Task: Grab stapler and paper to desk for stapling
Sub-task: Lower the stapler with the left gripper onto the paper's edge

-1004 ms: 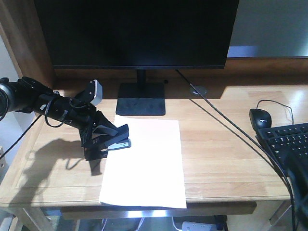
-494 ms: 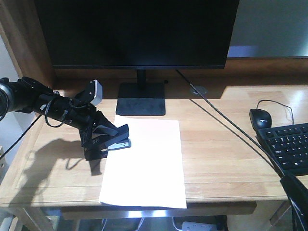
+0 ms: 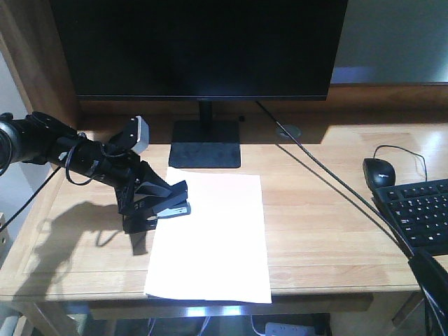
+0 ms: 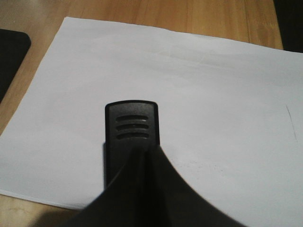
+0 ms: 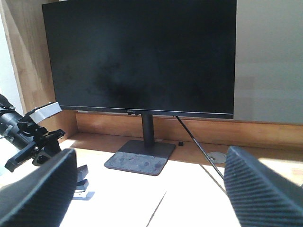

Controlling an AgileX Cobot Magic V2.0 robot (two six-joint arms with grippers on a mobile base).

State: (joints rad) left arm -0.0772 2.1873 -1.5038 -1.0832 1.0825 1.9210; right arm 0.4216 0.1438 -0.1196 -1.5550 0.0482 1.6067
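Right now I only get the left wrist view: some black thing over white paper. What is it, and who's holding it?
Observer: It's the stapler, clamped in the left tool at the paper's left edge.
Operator: What else is around the paper?
Observer: A keyboard and a mouse lie on the desk, on the right arm's side.
Operator: And the other arm?
Observer: The right tool is open and empty, facing the monitor.
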